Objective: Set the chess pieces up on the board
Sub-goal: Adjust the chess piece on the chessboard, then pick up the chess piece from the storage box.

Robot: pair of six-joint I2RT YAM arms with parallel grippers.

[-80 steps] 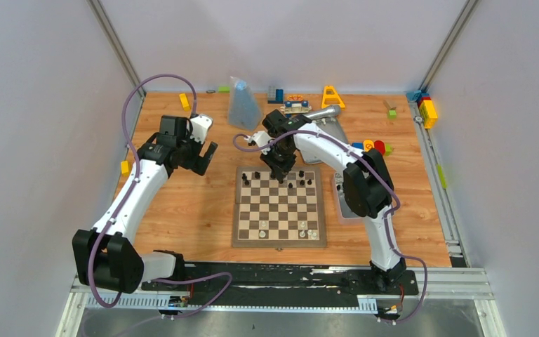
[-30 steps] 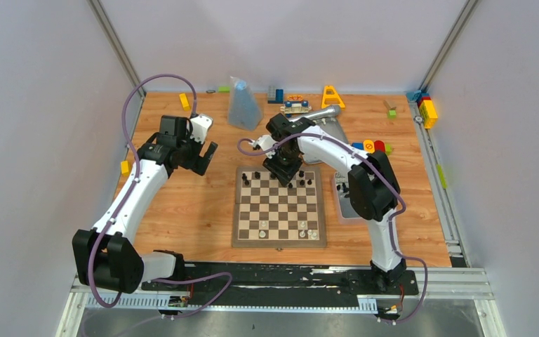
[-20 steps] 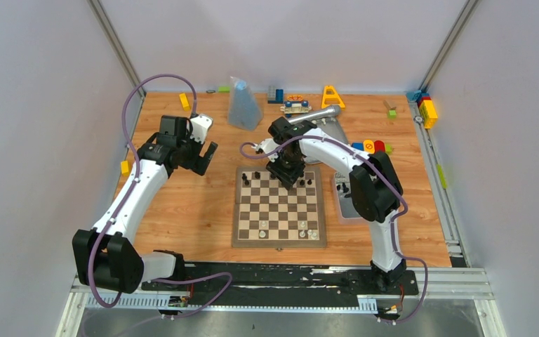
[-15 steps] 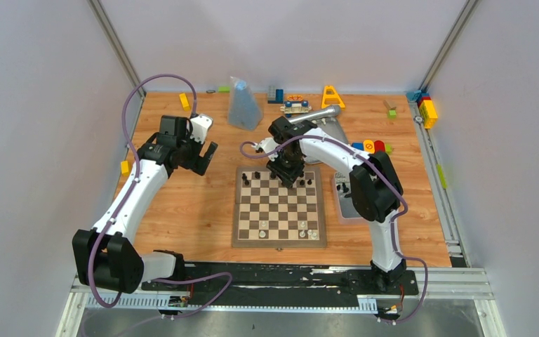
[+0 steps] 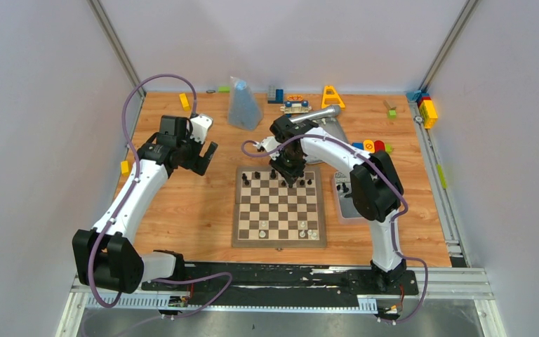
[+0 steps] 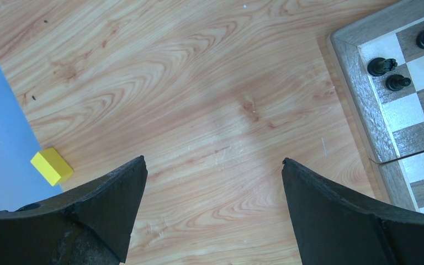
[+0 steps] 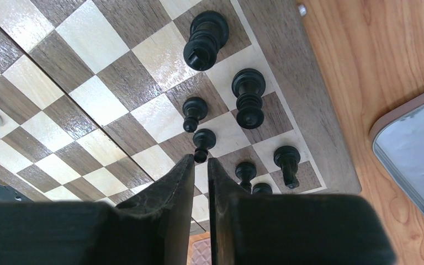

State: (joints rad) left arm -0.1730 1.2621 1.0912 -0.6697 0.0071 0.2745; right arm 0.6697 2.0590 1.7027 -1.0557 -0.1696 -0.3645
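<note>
Seen from overhead, two white robot arms are bolted at the near edge of a wooden table [image 5: 196,210]. The board [image 5: 274,207] is laid flat in the middle of the table, between the arms. A few cream-white chessmen [image 5: 262,225] are stood on its two nearest rows, and black chessmen [image 5: 245,181] are scattered along its two farthest rows.

The right gripper [image 5: 289,177] is lowered over the far rows, right of centre. In the right wrist view its fingers [image 7: 185,165] are drawn narrow, with only a slim gap left between them. One black pawn [image 7: 203,141] is seen right at the tips — whether it is pinched cannot be told. Six more black pieces are stood on the squares around it.

A grey tray [image 5: 342,207] is set just beside the board's right edge, partly hidden by the right arm.

The left gripper [image 5: 205,160] is held above bare wood beyond the board's far left corner, with its jaws spread wide and nothing between them. In the left wrist view that corner is seen with three black pieces on it, and a yellow block [image 6: 51,166] is seen at the table's left edge.

Farthest back, a clear bag [image 5: 242,105], a yellow frame toy [image 5: 332,96] and coloured blocks [image 5: 428,109] are strewn along the rear wall.
</note>
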